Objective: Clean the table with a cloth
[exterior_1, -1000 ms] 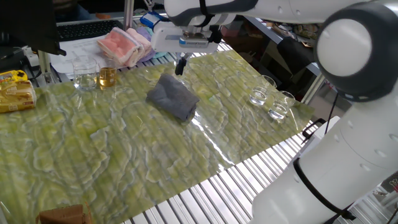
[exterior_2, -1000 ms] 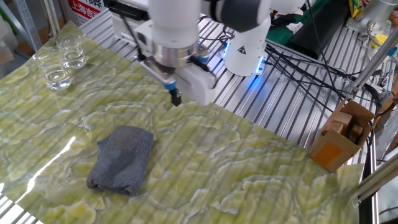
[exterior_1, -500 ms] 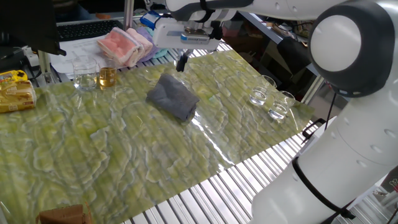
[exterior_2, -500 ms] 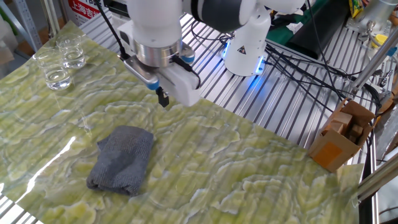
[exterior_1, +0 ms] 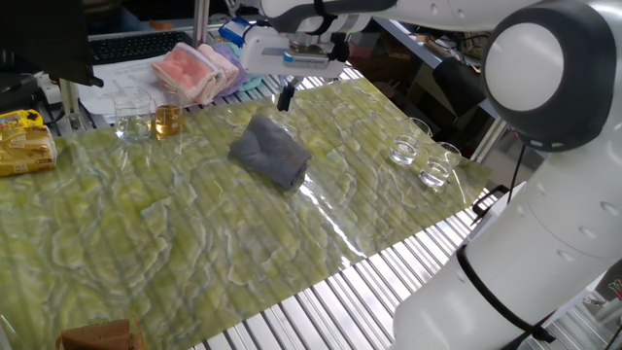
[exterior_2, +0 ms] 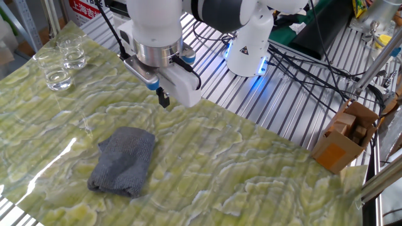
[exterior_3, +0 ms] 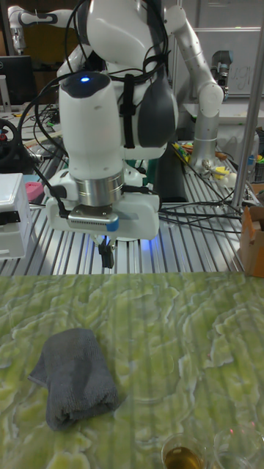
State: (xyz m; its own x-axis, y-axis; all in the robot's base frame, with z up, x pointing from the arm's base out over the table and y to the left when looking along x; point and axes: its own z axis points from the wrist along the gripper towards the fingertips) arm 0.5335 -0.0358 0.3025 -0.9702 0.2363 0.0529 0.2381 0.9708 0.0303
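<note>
Surroundings: you are looking at a lab bench of ribbed silver metal slats, with cables, a monitor and a cardboard box (exterior_2: 344, 138) off to one side.
Table: the table (exterior_1: 194, 253) carries a glossy yellow-green wavy-patterned sheet; the bare ribbed edge shows along its near side in one fixed view.
Arm: your white Franka arm reaches over the far part of the sheet, wrist pointing down.
Gripper: the gripper (exterior_2: 164, 99) hangs above the sheet near its edge, holding nothing. Its dark fingers look pressed together, with no gap you can make out in any view.
Cloth: the cloth (exterior_2: 123, 160) lies bunched on the sheet, dark grey, apart from the gripper and lower in the other fixed view; in the tall fixed view it sits at the left (exterior_3: 73, 375).
Pink packet: it rests beyond the sheet's far corner (exterior_1: 191, 70).
Glasses: two clear ones stand together near one sheet edge (exterior_1: 420, 160); another with amber liquid (exterior_1: 167, 121) stands by the pink packet.
Yellow package: at the left border (exterior_1: 23, 142).
</note>
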